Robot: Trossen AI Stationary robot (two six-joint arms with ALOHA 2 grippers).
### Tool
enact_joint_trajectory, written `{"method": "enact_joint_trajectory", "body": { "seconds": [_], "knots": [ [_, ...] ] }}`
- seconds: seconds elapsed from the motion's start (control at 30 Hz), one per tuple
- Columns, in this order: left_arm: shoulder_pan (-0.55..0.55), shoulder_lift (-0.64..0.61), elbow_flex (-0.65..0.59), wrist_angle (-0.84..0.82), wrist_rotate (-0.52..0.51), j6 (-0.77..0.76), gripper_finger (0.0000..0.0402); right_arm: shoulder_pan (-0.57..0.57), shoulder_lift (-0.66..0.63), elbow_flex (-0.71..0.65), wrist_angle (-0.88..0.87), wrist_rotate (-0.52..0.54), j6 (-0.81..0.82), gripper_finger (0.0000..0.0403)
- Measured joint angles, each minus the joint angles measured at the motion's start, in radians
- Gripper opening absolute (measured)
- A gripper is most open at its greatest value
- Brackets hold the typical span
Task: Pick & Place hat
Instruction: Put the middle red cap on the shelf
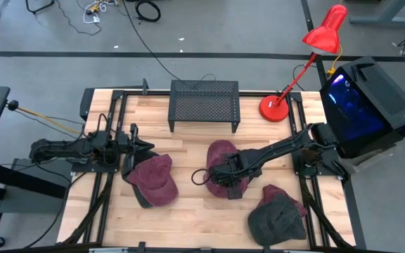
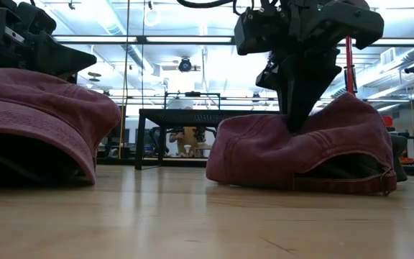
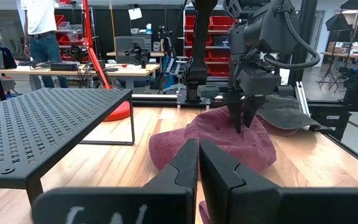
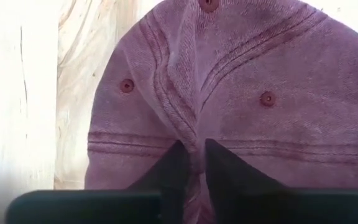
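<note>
Treat the soft, light maroon cloth cap (image 4: 229,106) as floppy: your right gripper (image 4: 191,163) jaws are clenched on a crown fold; the left gripper (image 3: 198,163) jaws rest closed, empty.

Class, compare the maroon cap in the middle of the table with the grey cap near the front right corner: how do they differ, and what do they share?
Colour: the middle maroon cap is dark red; the grey cap is charcoal.
Contact: the right gripper pinches a fold of the maroon cap's crown; no gripper touches the grey cap.
Position: the maroon cap lies mid-table, in front of the black mesh rack; the grey cap lies nearer the front right corner.
Shared: both are soft fabric caps resting on the wooden table.
</note>
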Motion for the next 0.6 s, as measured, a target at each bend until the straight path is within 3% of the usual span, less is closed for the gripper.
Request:
{"method": "enact_joint_trajectory", "body": {
  "seconds": [0.17, 0.6],
  "knots": [
    [0.0, 0.0, 0.0, 0.0, 0.0, 0.0, 0.0021, 0.0, -0.004, 0.013, -0.006, -0.017, -0.018, 0.0014],
    [0.0, 0.0, 0.0, 0.0, 0.0, 0.0, 0.0021, -0.002, -0.049, 0.217, -0.114, -0.019, -0.071, 0.0013]
  ]
}}
